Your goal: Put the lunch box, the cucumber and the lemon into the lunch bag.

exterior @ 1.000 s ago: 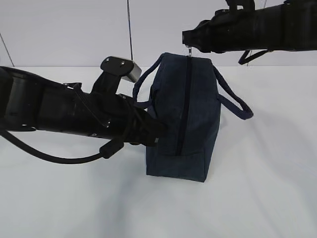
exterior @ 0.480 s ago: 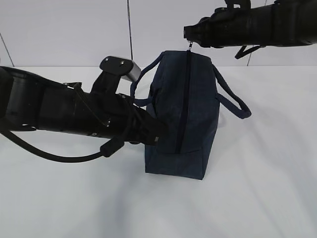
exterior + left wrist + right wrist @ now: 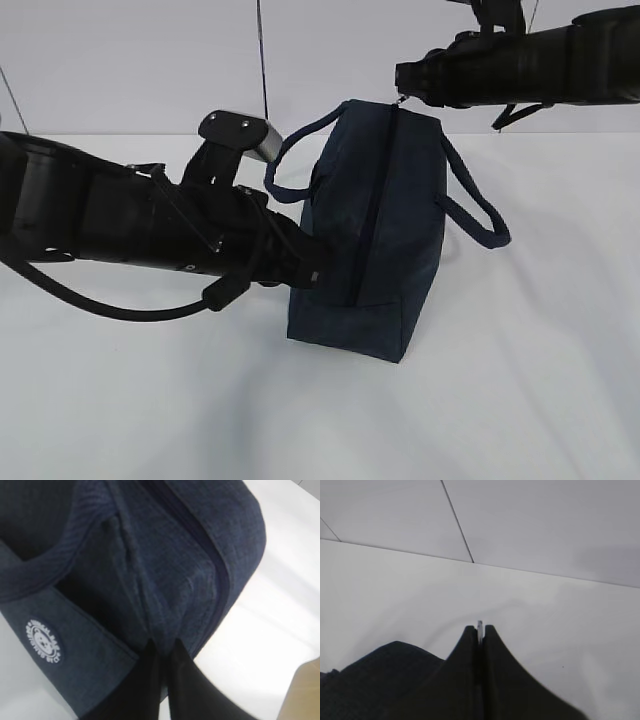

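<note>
The navy lunch bag (image 3: 390, 220) stands on end on the white table, leaning right at the top, its zipper (image 3: 372, 210) shut and facing the camera. My left gripper (image 3: 315, 278) is shut on a fold of the bag's fabric low on its left side; the left wrist view shows the fingers (image 3: 150, 670) pinching cloth of the bag (image 3: 175, 555) next to the round white logo (image 3: 45, 641). My right gripper (image 3: 402, 82) hangs over the bag's top, shut on the metal ring pull (image 3: 480, 625). The lunch box, the cucumber and the lemon are out of view.
My bulky left arm (image 3: 120, 215) and its cable (image 3: 130, 310) lie across the left of the table (image 3: 520, 380). The bag's loop handles (image 3: 480, 205) stick out to both sides. A white wall with a dark seam (image 3: 262, 60) stands behind.
My right gripper has moved right with the ring pull, and the bag's top has tipped right with it. The bag's base has shifted a little left. The left grip holds.
</note>
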